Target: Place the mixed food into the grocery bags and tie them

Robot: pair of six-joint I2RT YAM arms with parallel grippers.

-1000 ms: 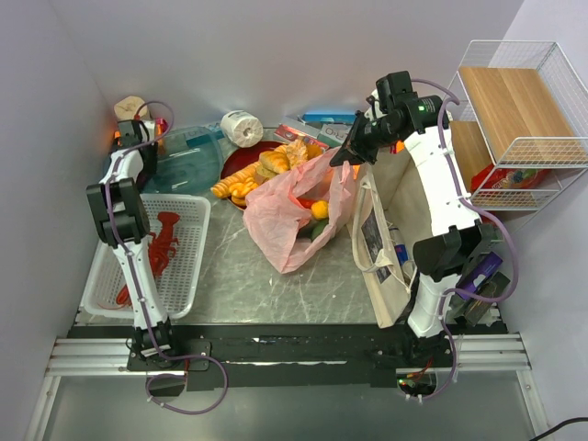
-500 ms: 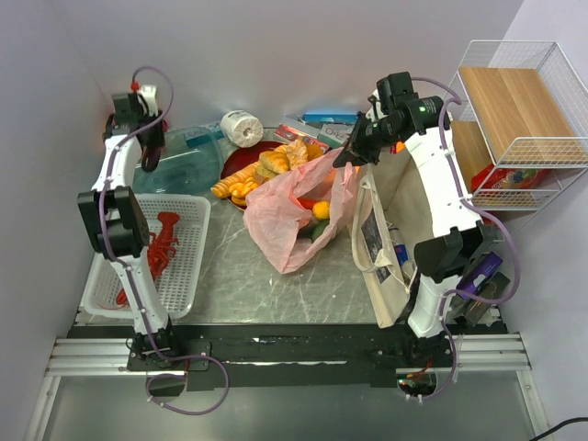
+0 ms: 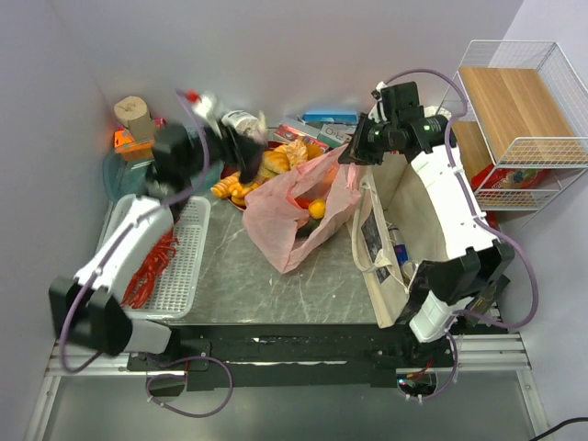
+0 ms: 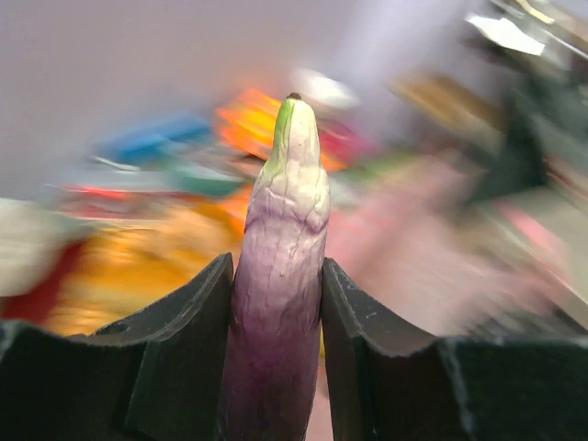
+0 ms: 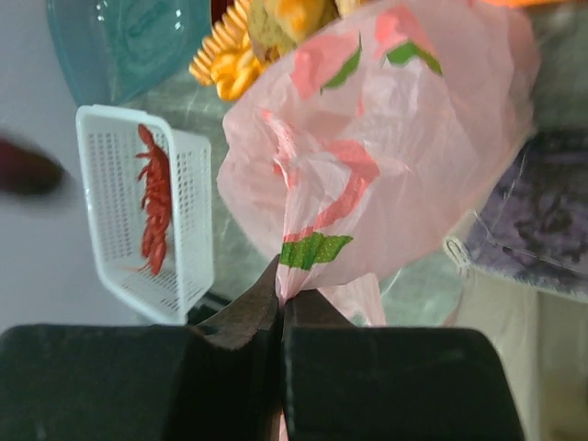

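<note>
While right tool [image 5: 280,292] pinches pink bag [image 5: 386,165] rim, left tool [image 4: 276,266] clamps eggplant [image 4: 287,197]. Held one-sided, the mouth could sag shut.

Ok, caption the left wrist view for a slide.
Left tool clamps a purple eggplant, green stem end pointing forward; everything beyond is blurred.
</note>
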